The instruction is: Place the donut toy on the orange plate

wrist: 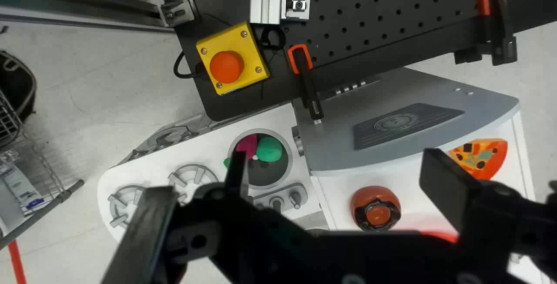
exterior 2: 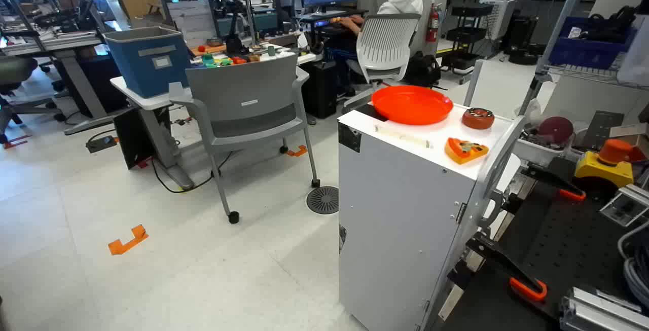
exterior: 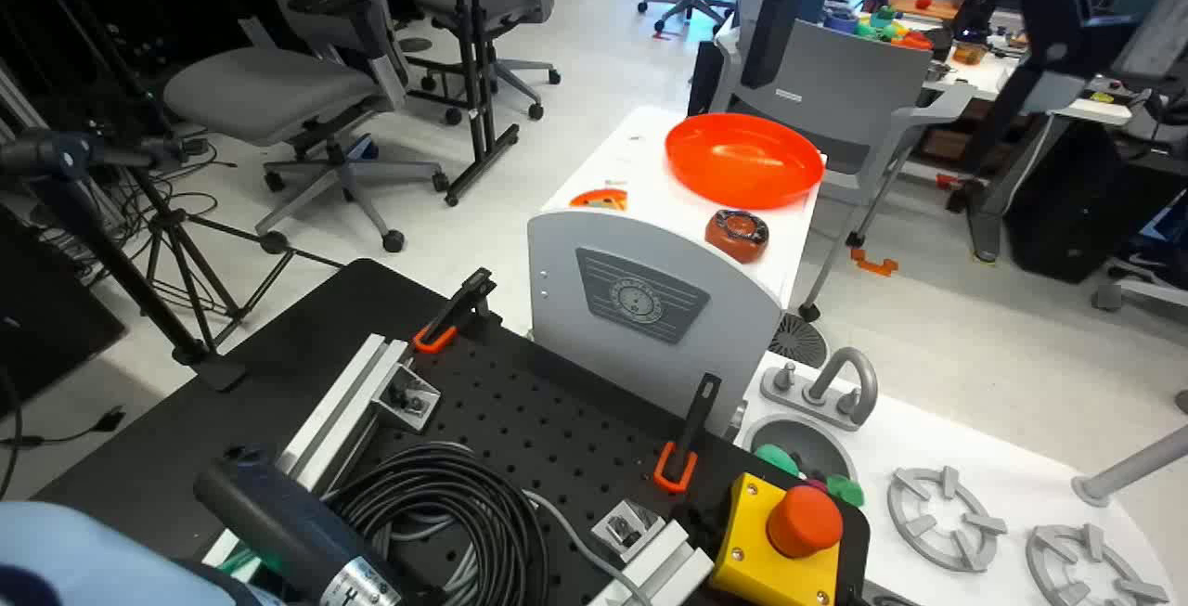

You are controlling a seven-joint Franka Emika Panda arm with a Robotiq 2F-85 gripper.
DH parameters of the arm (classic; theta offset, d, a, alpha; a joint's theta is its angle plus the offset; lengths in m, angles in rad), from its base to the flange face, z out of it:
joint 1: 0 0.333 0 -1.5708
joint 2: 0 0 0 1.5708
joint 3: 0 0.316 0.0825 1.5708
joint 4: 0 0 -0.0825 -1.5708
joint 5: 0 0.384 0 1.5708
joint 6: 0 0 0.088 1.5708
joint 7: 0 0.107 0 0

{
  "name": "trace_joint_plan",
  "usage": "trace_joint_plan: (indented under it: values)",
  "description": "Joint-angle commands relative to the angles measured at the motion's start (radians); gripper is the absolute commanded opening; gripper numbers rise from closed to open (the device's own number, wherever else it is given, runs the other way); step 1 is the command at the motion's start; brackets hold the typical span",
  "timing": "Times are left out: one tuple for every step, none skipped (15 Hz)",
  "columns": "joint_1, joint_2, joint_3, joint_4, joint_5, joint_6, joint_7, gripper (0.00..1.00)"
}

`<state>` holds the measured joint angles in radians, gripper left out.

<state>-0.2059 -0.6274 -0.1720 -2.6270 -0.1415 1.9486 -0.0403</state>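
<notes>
The donut toy is roundish and reddish brown with a dark ring on top. It lies on the white cabinet top beside the orange plate, and also shows in an exterior view and the wrist view. The orange plate is round with a raised rim and nothing on it; it also shows in an exterior view. In the wrist view only a sliver of the plate shows, the rest hidden behind the gripper. My gripper is open and empty, raised above the cabinet, its fingers wide apart.
A pizza-slice toy lies near the donut toy. A grey upright panel edges the cabinet top. A toy sink with pink and green items and a faucet stand beside it. A grey chair is close by.
</notes>
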Motion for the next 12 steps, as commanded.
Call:
trace_joint_plan:
  values:
    - [-0.001,0.0,0.001,0.001,0.001,-0.002,-0.001,1.0]
    - [-0.001,0.0,0.001,0.001,0.001,-0.002,-0.001,1.0]
    - [-0.001,0.0,0.001,0.001,0.001,-0.002,-0.001,1.0]
    - [-0.001,0.0,0.001,0.001,0.001,-0.002,-0.001,1.0]
    - [-0.001,0.0,0.001,0.001,0.001,-0.002,-0.001,1.0]
    - [-0.001,0.0,0.001,0.001,0.001,-0.002,-0.001,1.0]
    - [-0.001,0.0,0.001,0.001,0.001,-0.002,-0.001,1.0]
    - [0.0,0.003,0.003,0.004,0.0,-0.003,0.0,1.0]
    - [0.001,0.003,0.003,0.005,0.001,-0.003,0.001,1.0]
    - [0.002,0.005,0.004,0.009,0.004,-0.001,0.003,1.0]
    - [0.003,0.007,0.004,0.013,0.007,-0.003,0.005,1.0]
    - [0.005,0.01,0.004,0.017,0.007,-0.007,0.0,1.0]
